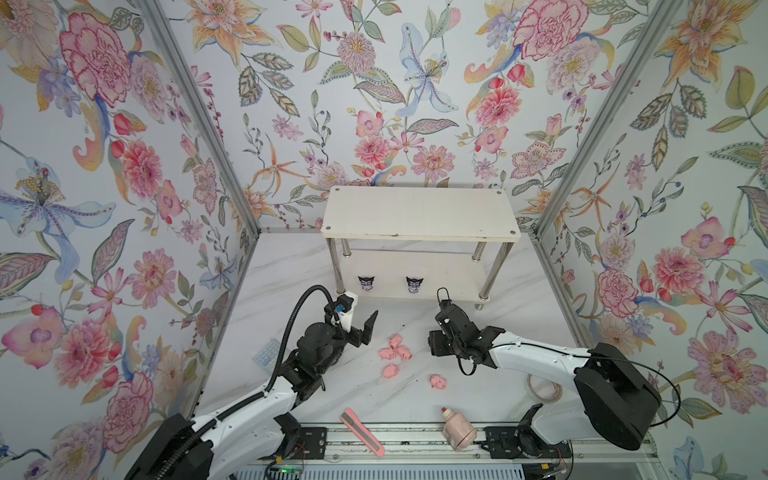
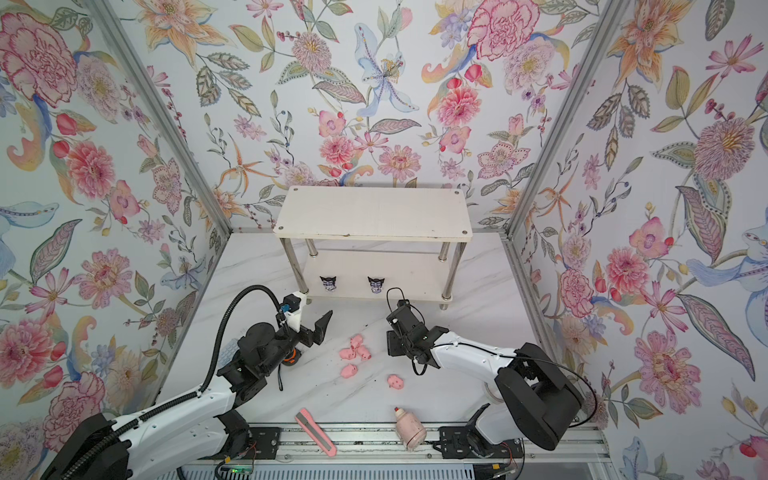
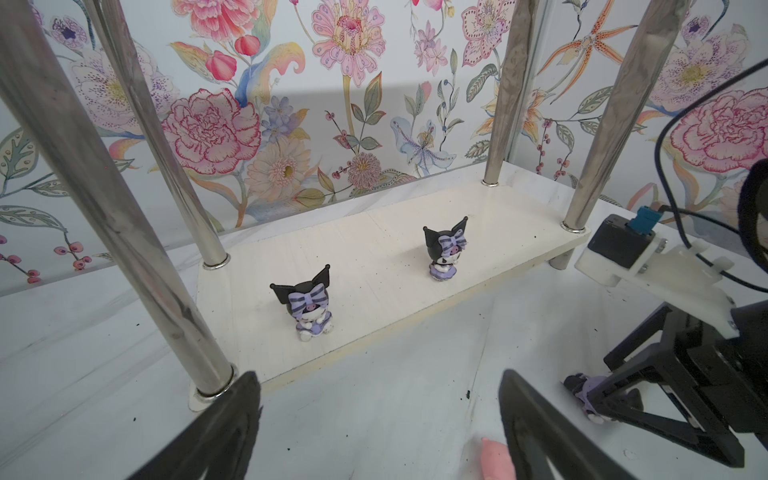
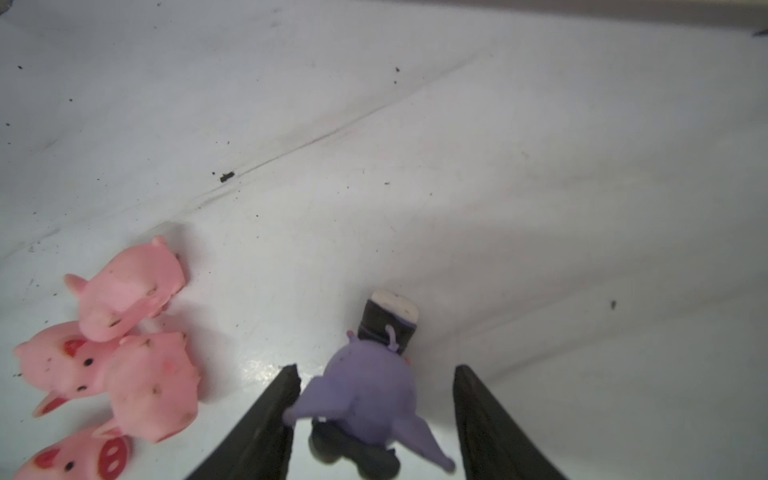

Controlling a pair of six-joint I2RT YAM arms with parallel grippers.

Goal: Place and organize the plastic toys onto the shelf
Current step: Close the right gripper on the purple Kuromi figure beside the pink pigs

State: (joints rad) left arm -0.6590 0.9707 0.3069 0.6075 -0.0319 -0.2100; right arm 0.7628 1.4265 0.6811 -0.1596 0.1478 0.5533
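The white two-tier shelf [image 1: 419, 212] [image 2: 374, 212] stands at the back. Two purple-white horned figurines [image 3: 309, 309] [image 3: 444, 253] stand upright on its lower board [image 3: 374, 274]. A third figurine [image 4: 370, 395] lies on the table between the fingers of my right gripper [image 4: 376, 370] [image 1: 434, 344]. One finger touches its bow, the other stands apart, so the jaws are open. Several pink pigs [image 1: 395, 349] [image 2: 355, 352] [image 4: 129, 291] lie beside it, and one pig [image 1: 437, 381] lies alone nearer the front. My left gripper [image 3: 378, 382] [image 1: 358, 328] is open and empty, by the shelf's front left leg [image 3: 124, 232].
A pink box cutter [image 1: 361, 432] and a pale pink bottle with red cap [image 1: 457, 430] lie at the table's front edge. A tape roll [image 1: 544, 388] sits under the right arm. A pale blue gridded piece [image 1: 268, 353] lies by the left wall. Flowered walls close three sides.
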